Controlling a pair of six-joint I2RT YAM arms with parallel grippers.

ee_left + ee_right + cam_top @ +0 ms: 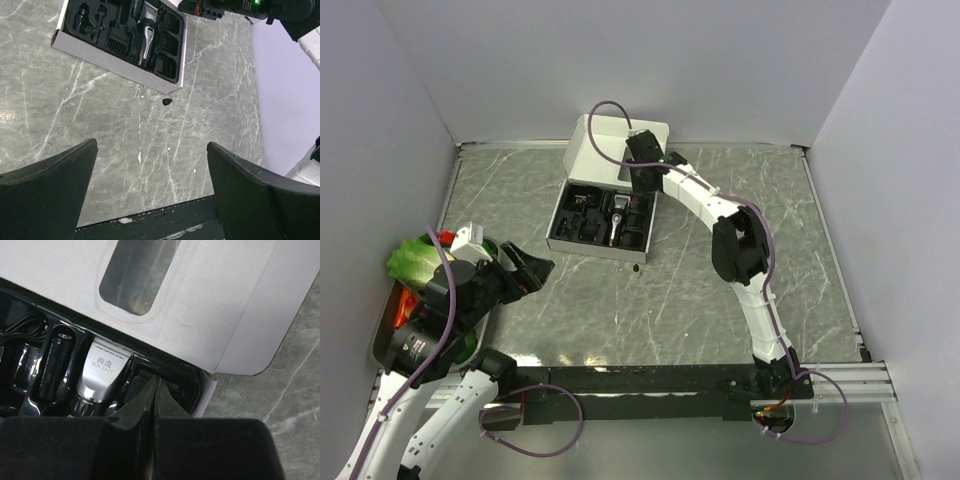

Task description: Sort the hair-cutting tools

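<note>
- Black moulded insert in the white cardboard box held the task's things. The silver-and-black hair clipper lay in its middle slot, comb attachments sat in the pockets to one side, and a cord was coiled in a pocket at the other.
- The right pincer was pressed together with nothing between its fingers. Its tips pointed into the pocket just beside the clipper's head.
- Risk, as a judgement: lowered in that state, the tips would probably prod the insert or a comb rather than grip it. The light box might then skid on the bench.
- The open lid stood just behind the tips, so a lift or a swing backwards might catch its edge and drag the box.
- A small white-and-black piece lay loose on the bench just beside the box's near corner. It could be missed, or knocked away if the box slid.
- The right arm reached forward from its base, elbow raised, with the wrist bent down over the box's right half.
- The left pincer was spread wide and held nothing. It hung above bare bench, well apart from the box and aimed towards it. Its arm was folded back at the left edge, over a tray.
</note>
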